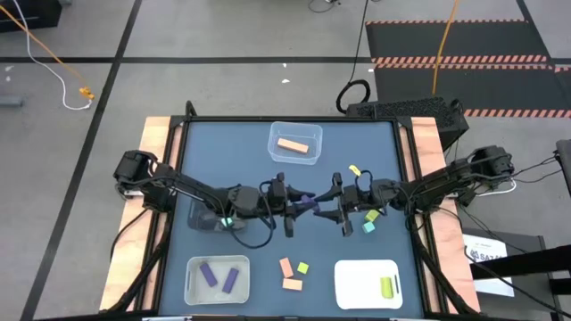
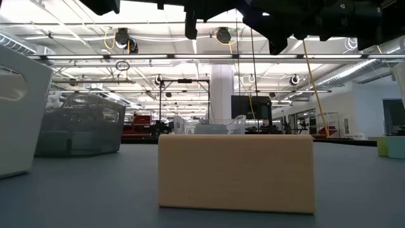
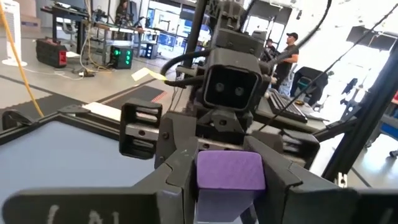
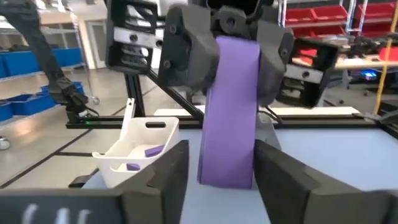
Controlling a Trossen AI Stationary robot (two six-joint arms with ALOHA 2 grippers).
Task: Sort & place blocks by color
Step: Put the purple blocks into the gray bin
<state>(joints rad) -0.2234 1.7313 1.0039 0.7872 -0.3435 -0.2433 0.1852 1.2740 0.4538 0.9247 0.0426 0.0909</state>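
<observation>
A purple bar (image 1: 309,203) hangs in the air over the table's middle, between my two grippers. My left gripper (image 1: 294,205) reaches in from the table's left and is shut on the bar. My right gripper (image 1: 332,207) faces it from the right and is open. In the right wrist view its fingers (image 4: 168,177) stand on either side of the bar's free end (image 4: 227,168); I cannot tell if they touch it. Other blocks lie loose: orange (image 1: 285,266), yellow-green (image 1: 303,267), teal (image 1: 368,227). My left gripper pinches the purple bar's left end (image 4: 231,59) between its two fingers (image 3: 177,177). The fingers come level from the table's left, along the bar. The bar is lifted clear of the table and sticks out toward my right gripper.
A clear bin (image 1: 314,156) at the far side holds an orange block (image 1: 293,145). Near left, a whitish bin (image 1: 192,283) holds two purple blocks; near right, a white bin (image 1: 348,285) holds a yellow-green one. Another bin (image 1: 203,217) sits under my left arm. An orange block (image 2: 235,172) fills the low view.
</observation>
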